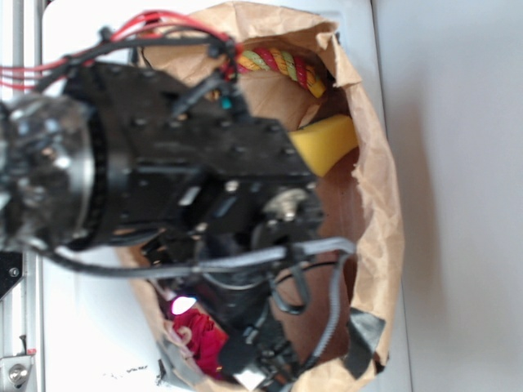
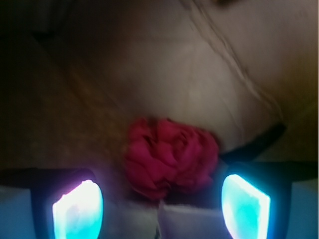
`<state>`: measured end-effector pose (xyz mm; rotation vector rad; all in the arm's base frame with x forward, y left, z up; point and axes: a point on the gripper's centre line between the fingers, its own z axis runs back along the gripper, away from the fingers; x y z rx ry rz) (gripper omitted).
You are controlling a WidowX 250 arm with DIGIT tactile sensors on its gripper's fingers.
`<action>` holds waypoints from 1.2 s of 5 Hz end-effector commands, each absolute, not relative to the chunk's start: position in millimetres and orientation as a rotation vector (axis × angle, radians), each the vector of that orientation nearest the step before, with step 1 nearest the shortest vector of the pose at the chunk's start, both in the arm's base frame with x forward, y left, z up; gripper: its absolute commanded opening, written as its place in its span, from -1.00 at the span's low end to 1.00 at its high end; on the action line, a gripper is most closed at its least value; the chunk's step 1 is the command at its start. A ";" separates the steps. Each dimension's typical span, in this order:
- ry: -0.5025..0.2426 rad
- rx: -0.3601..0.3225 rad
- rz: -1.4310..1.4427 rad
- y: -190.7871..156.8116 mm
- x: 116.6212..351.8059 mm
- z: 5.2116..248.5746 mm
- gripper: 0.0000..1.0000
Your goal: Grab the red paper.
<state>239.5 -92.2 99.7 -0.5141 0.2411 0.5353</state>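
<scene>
One brown paper bag (image 1: pixel 380 204) is observed lying open on the pale desk (image 1: pixel 458 163), its crumpled rim forming a wall on all sides of the contents. Most of the bag's mouth is occupied by the black arm (image 1: pixel 163 163); open room is seen only along the far side. One yellow sponge wedge (image 1: pixel 325 143) is noted near the upper rim, just beside one red-yellow-green rope (image 1: pixel 282 65). One red paper (image 2: pixel 169 157) is found on the bag floor at the lower end, lying between the spread fingers (image 2: pixel 77 209) of the gripper (image 2: pixel 162 209). The gripper is seen open, with no contact with the wad discernible.
</scene>
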 end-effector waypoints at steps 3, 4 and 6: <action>0.262 -0.454 0.455 -116.5 234.7 68.0 1.00; 0.314 -0.483 0.409 -130.9 236.5 48.8 1.00; 0.417 -0.432 0.352 -142.6 232.4 30.5 1.00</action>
